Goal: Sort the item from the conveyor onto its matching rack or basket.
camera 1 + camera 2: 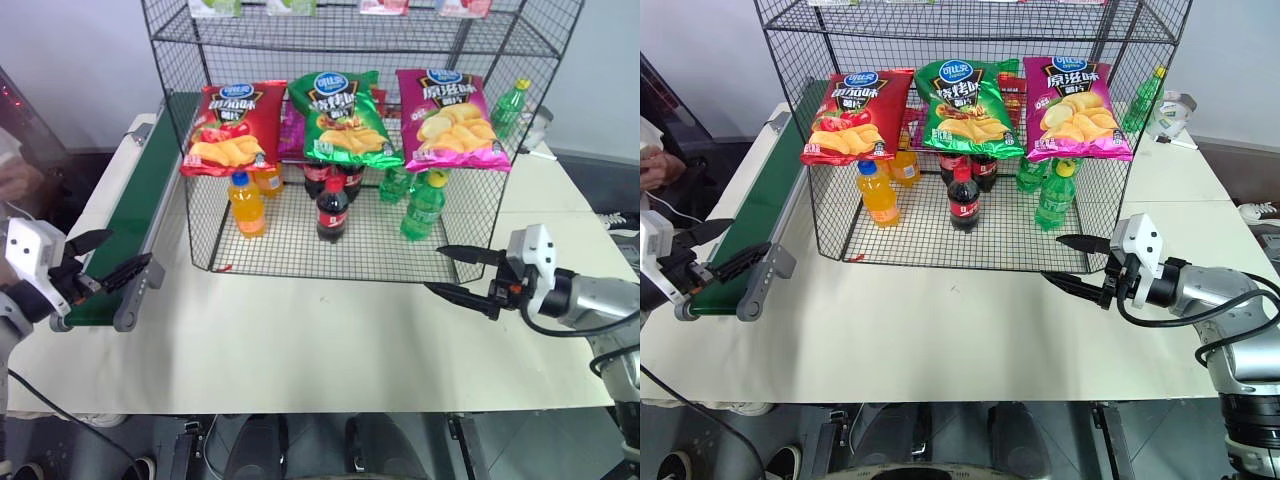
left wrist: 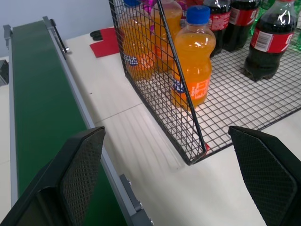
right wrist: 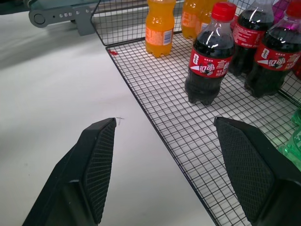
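The right gripper [image 3: 164, 165] has its two black fingers [image 3: 96, 165] spread wide, with nothing between them. One finger is over the white table [image 3: 51, 89], the other over the grid floor of the rack [image 3: 160, 94]. The rack's front edge runs diagonally between the fingers. A cola bottle [image 3: 208, 59] with a red cap stands upright on the grid nearest the gripper, and two more cola bottles [image 3: 270, 59] stand behind it. Further back are three orange bottles [image 3: 160, 26]. Green bottles [image 3: 292, 141] show at the edge. The grey end of the conveyor [image 3: 61, 12] lies on the table beyond the rack's corner.
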Motion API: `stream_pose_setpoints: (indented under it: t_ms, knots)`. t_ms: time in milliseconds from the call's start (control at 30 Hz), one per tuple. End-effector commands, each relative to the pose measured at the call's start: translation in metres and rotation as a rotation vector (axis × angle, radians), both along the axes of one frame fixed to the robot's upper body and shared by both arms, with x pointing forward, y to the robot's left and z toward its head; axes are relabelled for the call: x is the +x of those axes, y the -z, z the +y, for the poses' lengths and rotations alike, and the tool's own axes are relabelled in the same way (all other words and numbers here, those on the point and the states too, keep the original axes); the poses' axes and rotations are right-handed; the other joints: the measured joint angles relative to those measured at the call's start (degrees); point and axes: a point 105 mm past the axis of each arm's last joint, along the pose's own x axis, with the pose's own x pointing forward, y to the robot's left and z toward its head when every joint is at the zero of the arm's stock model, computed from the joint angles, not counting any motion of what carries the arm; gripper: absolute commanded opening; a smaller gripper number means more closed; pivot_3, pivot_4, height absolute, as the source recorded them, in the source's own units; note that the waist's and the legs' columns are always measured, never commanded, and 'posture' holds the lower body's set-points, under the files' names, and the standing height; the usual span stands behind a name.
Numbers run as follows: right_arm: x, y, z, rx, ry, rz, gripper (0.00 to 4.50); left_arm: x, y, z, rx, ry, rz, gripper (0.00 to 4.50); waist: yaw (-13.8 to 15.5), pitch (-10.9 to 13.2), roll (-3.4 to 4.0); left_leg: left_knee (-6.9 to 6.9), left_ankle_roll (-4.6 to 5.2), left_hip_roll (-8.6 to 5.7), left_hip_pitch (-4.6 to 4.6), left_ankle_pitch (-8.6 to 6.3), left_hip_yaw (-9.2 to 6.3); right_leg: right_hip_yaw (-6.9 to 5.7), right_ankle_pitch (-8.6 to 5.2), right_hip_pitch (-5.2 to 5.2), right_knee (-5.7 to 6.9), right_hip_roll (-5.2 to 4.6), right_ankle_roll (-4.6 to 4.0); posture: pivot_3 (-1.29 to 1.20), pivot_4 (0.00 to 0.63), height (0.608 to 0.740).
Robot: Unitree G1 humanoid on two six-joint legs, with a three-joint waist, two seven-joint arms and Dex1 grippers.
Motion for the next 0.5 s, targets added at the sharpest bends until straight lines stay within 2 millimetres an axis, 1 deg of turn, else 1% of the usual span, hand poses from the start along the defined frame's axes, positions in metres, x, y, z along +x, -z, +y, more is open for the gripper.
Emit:
stream_pose_setpoints:
  t_ms: [33,200,500]
  knots:
    - [-0.0012,-0.0038,-0.0015,-0.007,-0.006,-0.035,3.46,0.0012,-0.0100,0.0010,0.026,0.001,-0.047,4.50,0.17,0.00,0.00,0.00,0.00,0.00,0.00,0.00,0.00,0.00,0.00,0.00,0.00,0.00,0.00,0.00,0.150,0.739]
    - [-0.0014,-0.0021,-0.0027,-0.012,-0.006,-0.039,3.46,0.0015,-0.0091,0.0013,0.018,0.001,-0.051,4.50,0.72,0.00,0.00,0.03,0.00,0.00,0.00,0.00,0.01,0.01,0.00,0.00,0.00,0.00,0.00,0.00,0.150,0.739]
    - [-0.0026,0.0001,-0.0038,-0.022,-0.005,-0.036,3.46,0.0018,-0.0074,-0.0008,0.013,0.010,-0.048,4.50,0.74,0.00,-0.01,0.06,0.00,0.00,0.00,0.00,0.01,0.01,0.00,0.00,0.05,0.00,0.01,0.00,0.150,0.739]
